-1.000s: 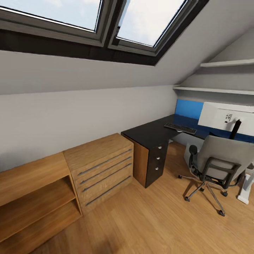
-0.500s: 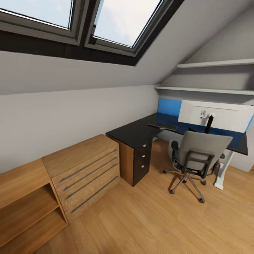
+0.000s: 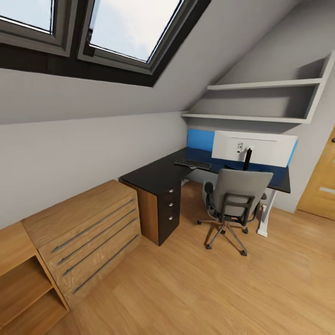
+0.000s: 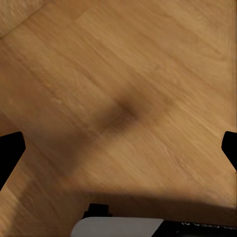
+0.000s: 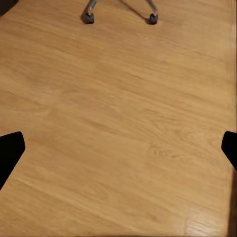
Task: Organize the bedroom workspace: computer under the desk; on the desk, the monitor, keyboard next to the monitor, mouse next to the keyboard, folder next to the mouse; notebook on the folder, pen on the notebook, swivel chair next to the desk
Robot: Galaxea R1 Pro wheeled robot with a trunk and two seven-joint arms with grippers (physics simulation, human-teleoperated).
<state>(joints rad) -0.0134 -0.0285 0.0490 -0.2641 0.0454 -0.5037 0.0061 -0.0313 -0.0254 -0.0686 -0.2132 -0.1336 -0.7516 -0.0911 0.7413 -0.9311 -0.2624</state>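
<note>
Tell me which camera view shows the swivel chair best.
The head view: the swivel chair appears whole there, grey backrest toward the camera, standing on the wood floor in front of the desk. The right wrist view catches just two of its castor legs at the frame edge. The left wrist view looks at floor.
</note>
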